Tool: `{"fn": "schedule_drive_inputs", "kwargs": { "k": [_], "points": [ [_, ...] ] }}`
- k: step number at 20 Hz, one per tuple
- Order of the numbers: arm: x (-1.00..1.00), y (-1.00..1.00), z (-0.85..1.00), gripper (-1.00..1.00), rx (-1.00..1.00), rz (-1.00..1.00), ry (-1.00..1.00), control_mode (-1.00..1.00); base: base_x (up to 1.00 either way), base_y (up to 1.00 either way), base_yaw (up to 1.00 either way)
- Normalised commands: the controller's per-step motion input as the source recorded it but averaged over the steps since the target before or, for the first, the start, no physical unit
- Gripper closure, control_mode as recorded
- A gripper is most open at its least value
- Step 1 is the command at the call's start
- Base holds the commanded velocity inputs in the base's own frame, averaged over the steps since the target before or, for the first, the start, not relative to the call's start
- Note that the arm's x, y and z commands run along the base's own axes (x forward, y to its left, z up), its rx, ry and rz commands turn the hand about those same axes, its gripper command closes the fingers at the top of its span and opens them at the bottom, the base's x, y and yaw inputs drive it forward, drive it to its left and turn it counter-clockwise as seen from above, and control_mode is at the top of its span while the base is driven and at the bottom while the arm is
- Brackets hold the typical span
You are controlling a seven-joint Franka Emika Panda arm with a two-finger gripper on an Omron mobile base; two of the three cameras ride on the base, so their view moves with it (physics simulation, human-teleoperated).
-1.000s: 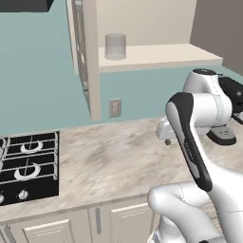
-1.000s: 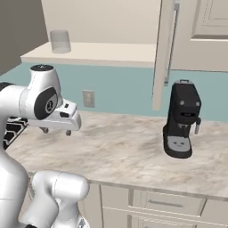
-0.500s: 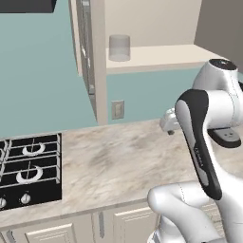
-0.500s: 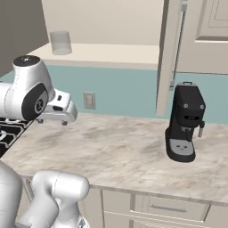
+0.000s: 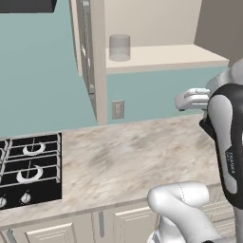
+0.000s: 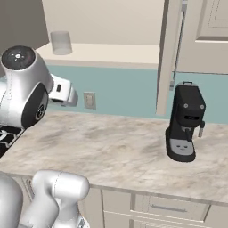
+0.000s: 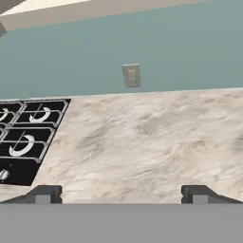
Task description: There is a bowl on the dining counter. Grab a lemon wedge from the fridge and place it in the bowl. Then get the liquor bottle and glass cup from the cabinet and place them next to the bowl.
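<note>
The glass cup is a short clear tumbler standing upright on the low shelf of the open wall cabinet. My gripper hangs above the wall counter, below and to the right of the cup and well apart from it. In the hand view the gripper is open, its two dark fingertips wide apart with nothing between them. The bowl, lemon wedge, liquor bottle, fridge and dining counter are out of view.
The cabinet doors stand swung open on either side of the shelf. A black coffee machine sits on the marble wall counter at the right, a gas stove at the left. A wall outlet is behind.
The arm has lifted the hand from just over the counter up toward the shelf's height. The jaws stayed open. The cup has not moved.
</note>
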Motion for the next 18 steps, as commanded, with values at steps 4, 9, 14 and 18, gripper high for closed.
{"fn": "schedule_drive_inputs", "kwargs": {
  "k": [4, 9, 14, 18],
  "points": [
    [0.36, 0.0, 0.55, -1.0, 0.14, 0.0, -0.1, -1.0, 0.0, 0.0, 0.0],
    [0.52, 0.0, 0.42, -1.0, 0.13, -0.01, -0.02, -1.0, 0.0, 0.0, 0.0],
    [0.78, 0.0, 0.29, -1.0, 0.09, -0.03, 0.0, -1.0, 0.0, 0.0, 0.0],
    [0.64, 0.12, 0.25, -1.0, 0.07, -0.03, 0.0, -1.0, 0.0, 0.0, 0.0]
  ]
}}
